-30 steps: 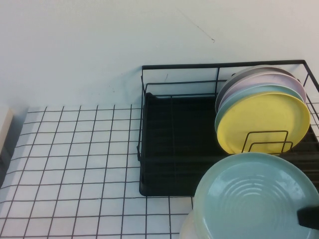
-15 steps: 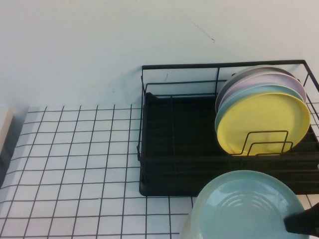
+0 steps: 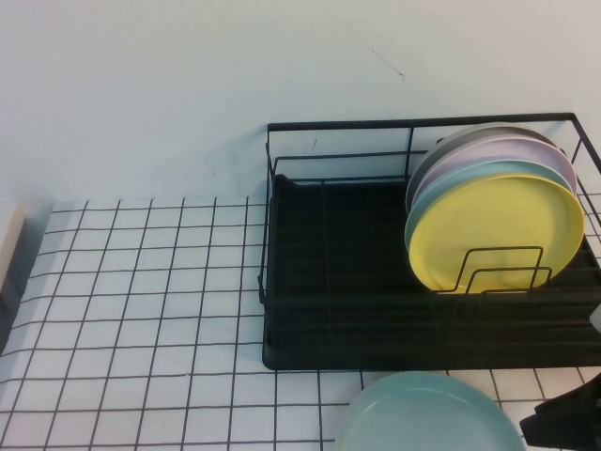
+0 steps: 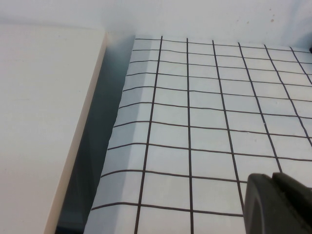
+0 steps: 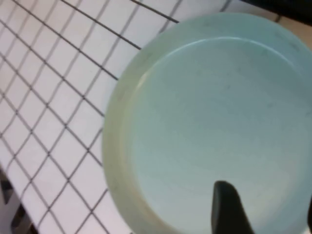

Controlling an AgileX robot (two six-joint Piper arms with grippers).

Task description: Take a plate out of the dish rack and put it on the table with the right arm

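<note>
Looking down from the high view, you see the plate [image 3: 427,418] lying flat on the table [image 3: 141,310], just in front of the rack [image 3: 329,282], its near edge cut off by the picture's lower border. The right wrist view shows the same plate [image 5: 209,117] face up on the gridded cloth, its rim fully clear of the wire frame.

Your right gripper [image 3: 563,423] sits at the lower right corner of the high view, just beside the plate's right edge. In the wrist view one dark finger [image 5: 229,207] hangs over the plate's inner surface, and the other finger barely shows at the picture's right border; the two stand wide apart, with nothing clamped between them.

Four plates stand on edge in the rack's right end: a yellow plate [image 3: 498,230] in front, a teal plate [image 3: 451,183] behind it, then a lilac plate [image 3: 512,150] and a grey plate [image 3: 470,139] at the back.

Your left gripper [image 4: 280,204] shows only as a dark tip above bare table near its left edge; whether its fingers are wide or narrow you cannot tell.
</note>
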